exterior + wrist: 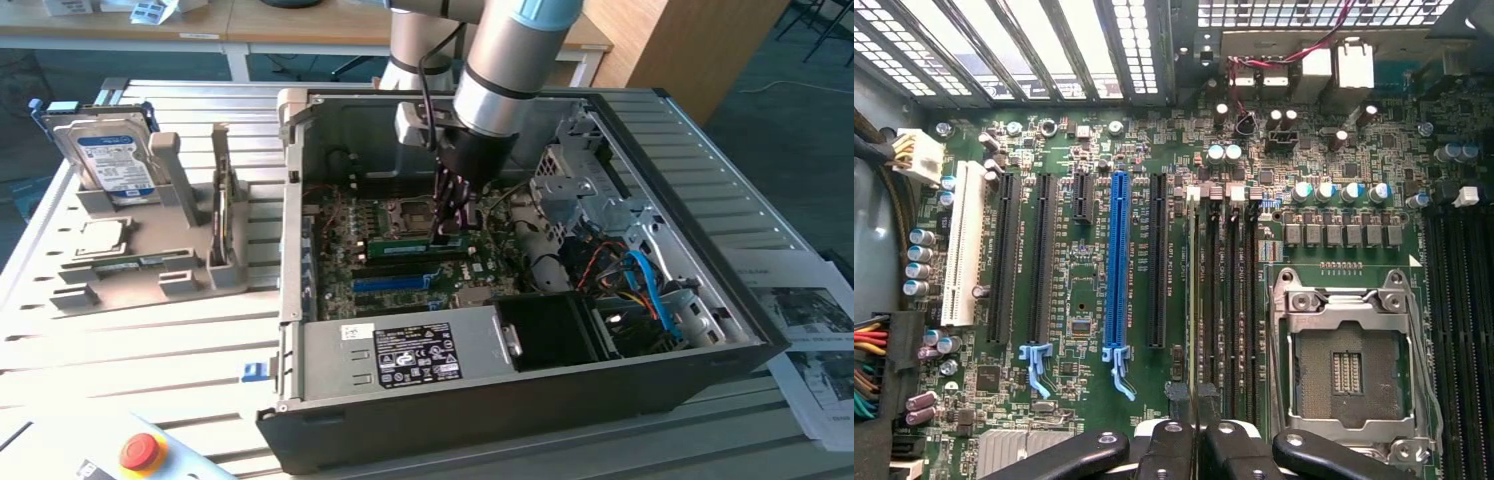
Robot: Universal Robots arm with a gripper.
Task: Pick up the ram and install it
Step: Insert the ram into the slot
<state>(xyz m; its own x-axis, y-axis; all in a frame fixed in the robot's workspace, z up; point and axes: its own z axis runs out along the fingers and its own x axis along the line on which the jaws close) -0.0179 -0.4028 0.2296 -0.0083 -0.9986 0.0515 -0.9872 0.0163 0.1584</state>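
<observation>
The steel computer case (534,390) lies open on its side, which gives vertical access to the green motherboard (1079,300). The arm (514,60) reaches down into it. The gripper (451,228) has its jaws pinched on the ram (411,243), a thin flat green stick. It is held edge-down to align with 1 of the long black memory slots (1236,300), just beside the square metal processor socket (1349,370).
</observation>
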